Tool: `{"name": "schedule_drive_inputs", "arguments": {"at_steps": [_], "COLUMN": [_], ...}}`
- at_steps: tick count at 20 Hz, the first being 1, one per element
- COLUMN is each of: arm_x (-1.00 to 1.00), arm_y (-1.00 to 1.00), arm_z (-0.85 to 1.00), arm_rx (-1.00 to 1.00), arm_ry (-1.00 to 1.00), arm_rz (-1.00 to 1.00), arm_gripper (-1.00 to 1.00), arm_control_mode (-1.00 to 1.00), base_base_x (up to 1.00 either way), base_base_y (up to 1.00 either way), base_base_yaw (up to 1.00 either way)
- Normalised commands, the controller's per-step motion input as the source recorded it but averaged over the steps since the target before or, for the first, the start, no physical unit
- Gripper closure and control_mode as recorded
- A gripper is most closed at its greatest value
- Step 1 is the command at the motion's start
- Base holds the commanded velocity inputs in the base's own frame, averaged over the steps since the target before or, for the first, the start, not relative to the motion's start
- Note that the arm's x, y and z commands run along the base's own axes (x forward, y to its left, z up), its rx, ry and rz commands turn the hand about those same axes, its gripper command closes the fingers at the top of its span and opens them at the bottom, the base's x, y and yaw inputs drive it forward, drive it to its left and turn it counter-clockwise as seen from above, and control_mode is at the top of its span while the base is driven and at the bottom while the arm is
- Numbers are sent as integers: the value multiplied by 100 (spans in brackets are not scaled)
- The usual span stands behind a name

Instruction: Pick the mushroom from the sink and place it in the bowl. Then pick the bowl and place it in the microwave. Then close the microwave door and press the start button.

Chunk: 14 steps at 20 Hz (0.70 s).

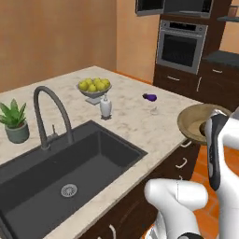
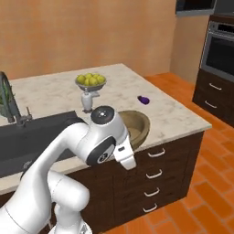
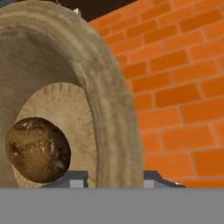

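The tan wooden bowl [image 1: 193,122] hangs at the counter's right corner, partly past its edge, with my white arm in front of it. In the hand view the bowl's thick rim [image 3: 116,109] runs down between my two fingertips, and my gripper [image 3: 114,179] is shut on it. The brown mushroom [image 3: 38,149] lies inside the bowl, on its pale bottom. From the right base camera the bowl [image 2: 137,124] peeks out behind my arm. The dark sink [image 1: 107,154] with its silver drain [image 1: 69,190] is at lower left. The microwave [image 1: 184,6] sits high above the oven, cut off by the frame.
On the counter stand a grey bowl of yellow-green fruit [image 1: 94,87], a white soap bottle [image 1: 106,107], a potted plant [image 1: 15,122] and a small purple eggplant [image 1: 150,97]. The arched faucet [image 1: 46,109] rises behind the sink. The steel oven [image 1: 181,45] is beyond; orange brick floor [image 2: 201,192] lies right.
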Motion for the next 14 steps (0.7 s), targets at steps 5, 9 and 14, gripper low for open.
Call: {"name": "schedule_drive_inputs", "arguments": {"at_steps": [5, 9, 14], "arm_x": [0, 0, 0], "arm_y": [0, 0, 0], "arm_z": [0, 0, 0], "arm_rx": [0, 0, 0], "arm_ry": [0, 0, 0], "arm_rz": [0, 0, 0], "arm_gripper": [100, 100, 100], "arm_control_mode": [100, 100, 100], "base_base_x": [59, 100, 100], "base_base_y": [-56, -85, -94], "base_base_yaw": [-57, -33, -15]}}
